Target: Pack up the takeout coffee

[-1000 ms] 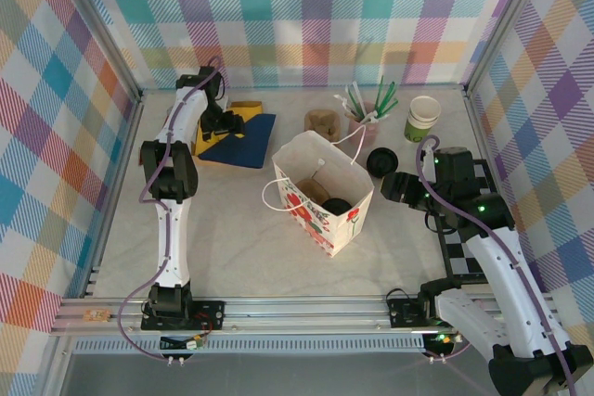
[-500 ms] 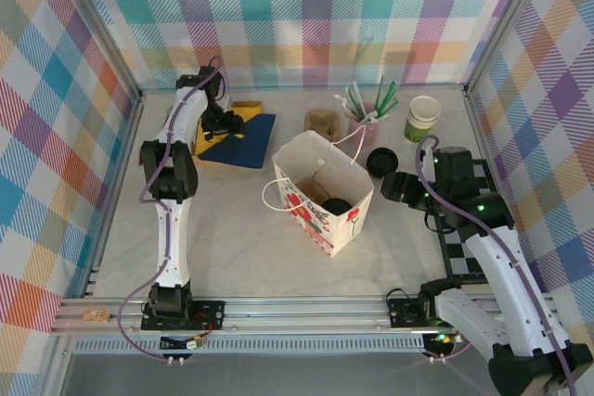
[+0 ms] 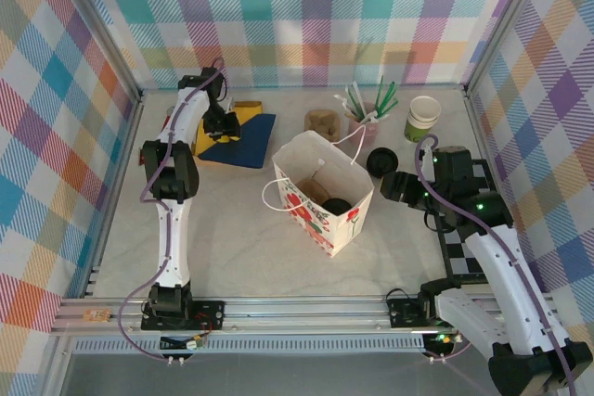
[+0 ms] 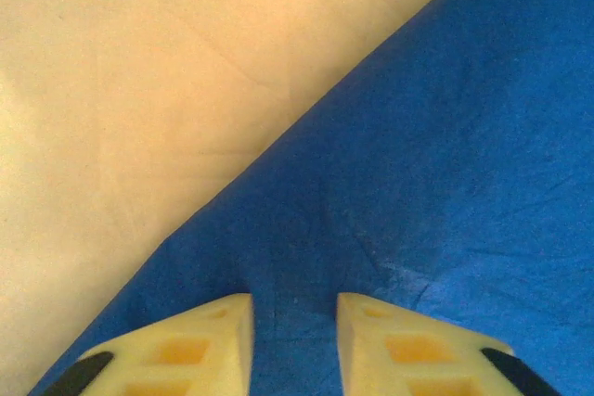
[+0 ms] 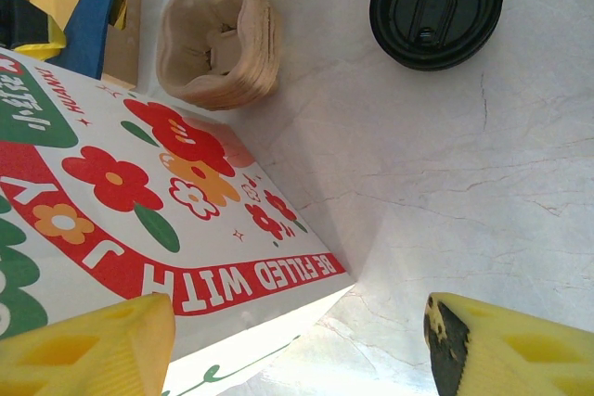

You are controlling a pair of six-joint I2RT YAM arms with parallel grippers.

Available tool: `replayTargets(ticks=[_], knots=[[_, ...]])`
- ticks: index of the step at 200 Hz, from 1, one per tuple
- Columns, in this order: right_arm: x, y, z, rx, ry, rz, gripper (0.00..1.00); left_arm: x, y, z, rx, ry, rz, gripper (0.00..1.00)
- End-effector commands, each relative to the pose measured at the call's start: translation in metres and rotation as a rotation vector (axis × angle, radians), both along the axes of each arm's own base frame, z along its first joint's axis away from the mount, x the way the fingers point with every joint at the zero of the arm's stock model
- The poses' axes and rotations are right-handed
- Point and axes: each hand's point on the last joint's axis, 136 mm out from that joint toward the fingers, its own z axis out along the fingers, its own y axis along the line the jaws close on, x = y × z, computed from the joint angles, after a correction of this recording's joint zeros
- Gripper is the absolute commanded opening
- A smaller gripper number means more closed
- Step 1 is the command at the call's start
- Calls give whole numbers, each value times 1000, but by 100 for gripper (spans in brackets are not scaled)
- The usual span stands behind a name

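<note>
Left gripper point(image 3: 225, 127) point(image 4: 293, 322): at the back left of the table point(image 3: 223, 229), tips down on a blue cloth point(image 3: 252, 141) point(image 4: 445, 136). The fingers stand close, with a narrow strip of creased blue cloth between them; I cannot tell whether they pinch it.
Yellow cloth point(image 3: 247, 108): lies partly under the blue one, toward the back wall.
Paper bag point(image 3: 327, 222) point(image 5: 139, 192): white with red flowers, upright and open-topped at mid table.
Takeout coffee point(image 3: 336, 205): inside the bag, its round black lid showing by the right wall; the cup body is hidden.
Pulp carriers point(image 3: 322, 122) point(image 5: 218, 30): brown stack behind the bag.
Pink cup point(image 3: 362, 123): holds green and white straws, just right of the carriers.
Loose black lid point(image 3: 380, 162) point(image 5: 436, 6): flat on the table, right of the bag.
Right gripper point(image 3: 394, 185) point(image 5: 297, 340): raised beside the bag's right wall, fingers partly open, holding nothing.
Cup stack point(image 3: 423, 118): green and white, back right.
</note>
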Motion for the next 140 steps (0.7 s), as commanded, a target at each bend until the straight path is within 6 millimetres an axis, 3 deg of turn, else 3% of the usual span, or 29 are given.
replayTargets(ticks=[1, 23, 40, 140], knots=[[0, -1, -2, -8, -13, 14, 71, 2, 7, 10, 62, -31, 0, 56], [-1, -1, -4, -12, -9, 15, 71, 12, 19, 32, 96, -114, 22, 66], [-2, -1, -4, -9, -9, 13, 71, 19, 27, 38, 108, -145, 39, 72], [-5, -3, -1, -15, -14, 9, 72, 12, 24, -4, 77, -39, 18, 72]])
